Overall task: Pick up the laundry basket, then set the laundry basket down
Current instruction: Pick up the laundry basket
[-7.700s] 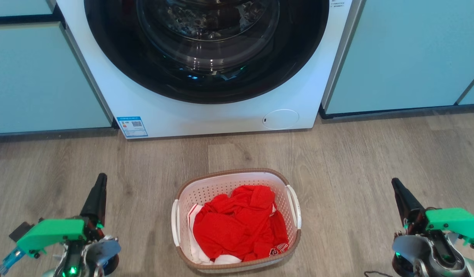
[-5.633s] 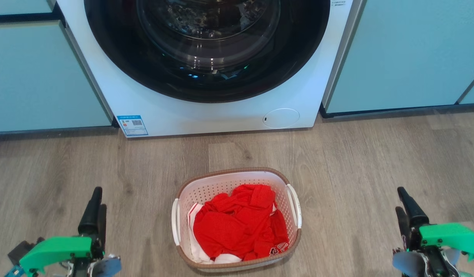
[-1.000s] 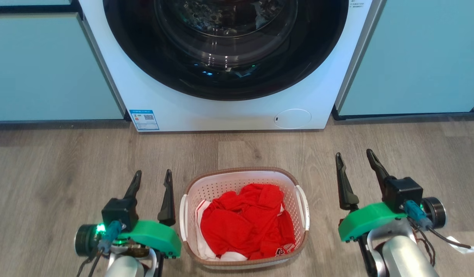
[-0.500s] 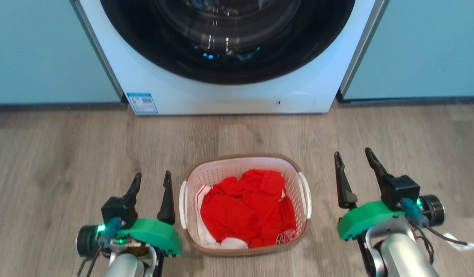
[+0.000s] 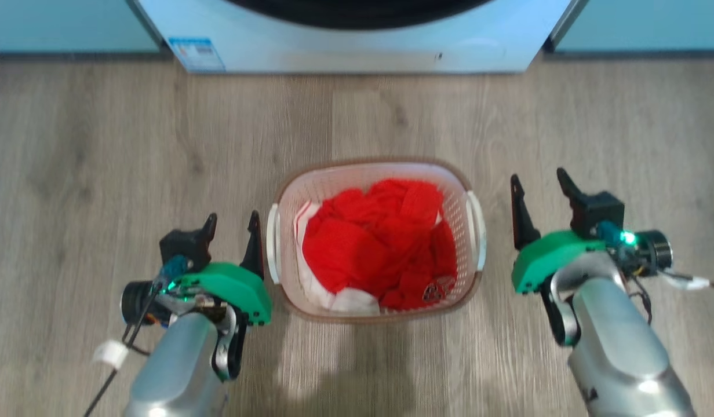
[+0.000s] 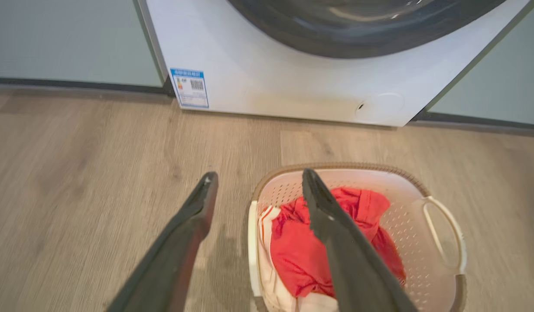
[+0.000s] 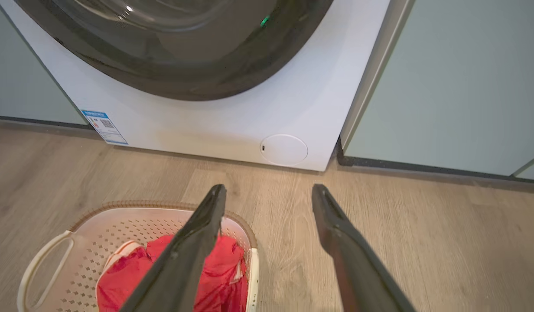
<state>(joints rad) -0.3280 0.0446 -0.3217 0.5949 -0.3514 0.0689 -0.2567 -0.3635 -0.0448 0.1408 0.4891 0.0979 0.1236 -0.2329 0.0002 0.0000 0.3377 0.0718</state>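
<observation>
Head view newly tipped downward: the laundry basket [image 5: 375, 167] stood before the washer [image 5: 357, 43], unlifted, the left gripper [image 5: 232, 217] and right gripper [image 5: 538, 176] spread wide beside its handles [image 5: 271, 243], poised to grasp.

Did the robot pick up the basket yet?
Not yet. Lined up: the left gripper and right gripper sit open on either side of the laundry basket, near its white handles. In hand: nothing, the basket rests on the floor with red clothes inside. Left to do: grab it, lift it, set it down.
</observation>
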